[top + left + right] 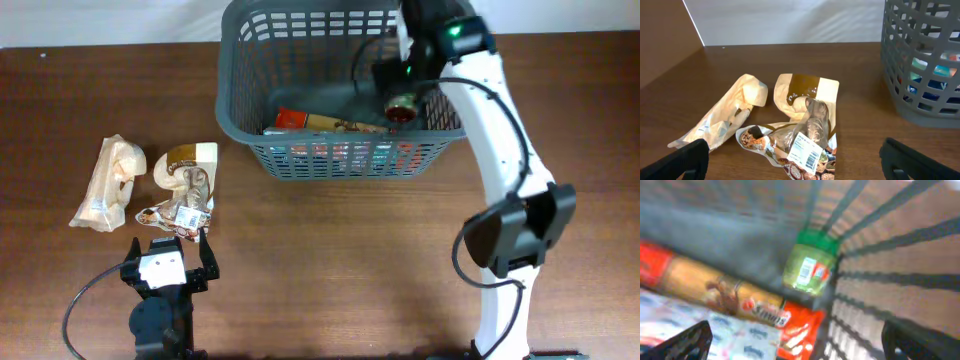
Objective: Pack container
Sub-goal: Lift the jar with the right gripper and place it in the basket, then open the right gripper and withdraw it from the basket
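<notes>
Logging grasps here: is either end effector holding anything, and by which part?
Nothing is held. The left end effector is open above the table; the right end effector is open inside the container, with the jar lying free.

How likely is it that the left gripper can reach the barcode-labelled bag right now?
Probably yes: the left gripper is open and the barcode-labelled bag lies just ahead of it, with nothing covering it.

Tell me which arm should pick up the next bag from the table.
Left. The left hand, open, sits just before the clear snack bag; the right hand is far off, inside the basket.
</notes>
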